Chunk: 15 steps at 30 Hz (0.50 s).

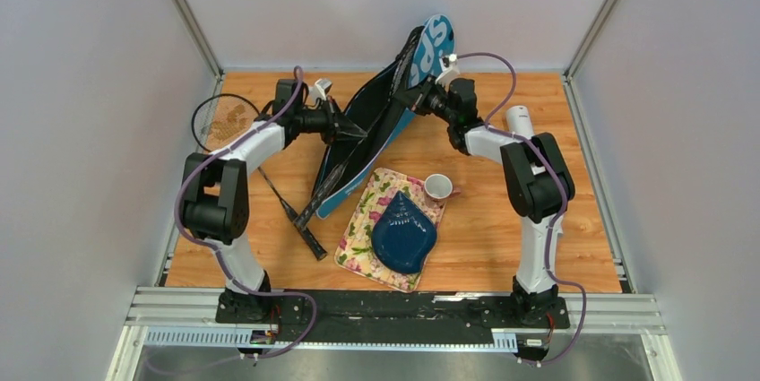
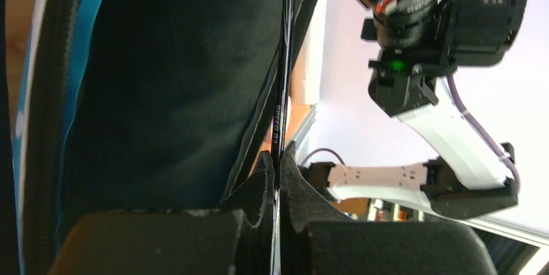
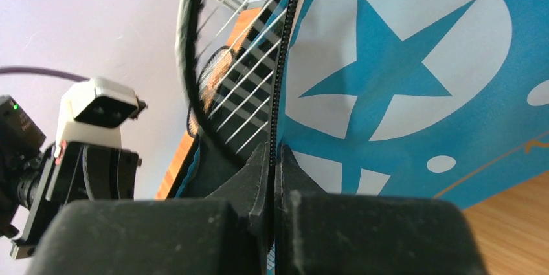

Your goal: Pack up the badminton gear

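The long blue racket bag (image 1: 358,170) leans open from the table's middle up toward the back wall. My left gripper (image 1: 357,130) is shut on the thin black shaft (image 2: 280,103) of a racket that runs along the bag's dark inside (image 2: 168,81). My right gripper (image 1: 419,99) is shut on the bag's black zipper edge (image 3: 280,87), beside the blue star print (image 3: 395,61). That racket's strung head (image 3: 194,61) shows inside the bag's mouth. A second racket (image 1: 300,229) lies on the table at the left. Its head sits behind the left arm. A white tube (image 1: 519,119) lies by the right arm.
A dark blue plate (image 1: 403,233) rests on a floral cloth (image 1: 366,220) near the front middle, with a small white cup (image 1: 437,186) beside it. Grey walls close in the wooden table (image 1: 484,238) on three sides.
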### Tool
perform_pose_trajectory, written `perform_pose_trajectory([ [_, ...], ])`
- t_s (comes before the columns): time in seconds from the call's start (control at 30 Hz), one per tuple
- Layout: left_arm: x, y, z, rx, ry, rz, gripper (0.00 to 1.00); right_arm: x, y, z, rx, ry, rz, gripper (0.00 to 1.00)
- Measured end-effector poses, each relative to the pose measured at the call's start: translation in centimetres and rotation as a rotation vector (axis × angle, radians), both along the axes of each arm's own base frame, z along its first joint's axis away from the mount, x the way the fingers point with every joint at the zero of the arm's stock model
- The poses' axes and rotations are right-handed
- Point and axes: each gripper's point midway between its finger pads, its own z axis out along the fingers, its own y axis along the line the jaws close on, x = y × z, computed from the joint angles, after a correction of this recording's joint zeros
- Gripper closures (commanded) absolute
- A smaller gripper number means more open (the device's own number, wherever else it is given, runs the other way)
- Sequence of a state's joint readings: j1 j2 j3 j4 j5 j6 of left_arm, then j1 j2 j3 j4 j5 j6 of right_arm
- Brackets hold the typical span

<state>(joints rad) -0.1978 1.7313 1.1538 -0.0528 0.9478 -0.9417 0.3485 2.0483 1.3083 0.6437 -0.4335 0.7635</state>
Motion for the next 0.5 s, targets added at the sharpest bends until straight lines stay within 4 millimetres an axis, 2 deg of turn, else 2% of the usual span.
perform_pose_trajectory([
  [0.2, 4.1, -2.1, -0.2, 0.051, -0.037, -0.038, 1.0, 0.2, -0.5, -0.8, -0.01, 0.016, -0.027, 1.0],
  [0.5, 7.4, -4.2, -3.3, 0.093, -0.05, -0.093, 1.0, -0.8, -1.0, -2.1, -0.017, 0.026, -0.039, 1.0],
])
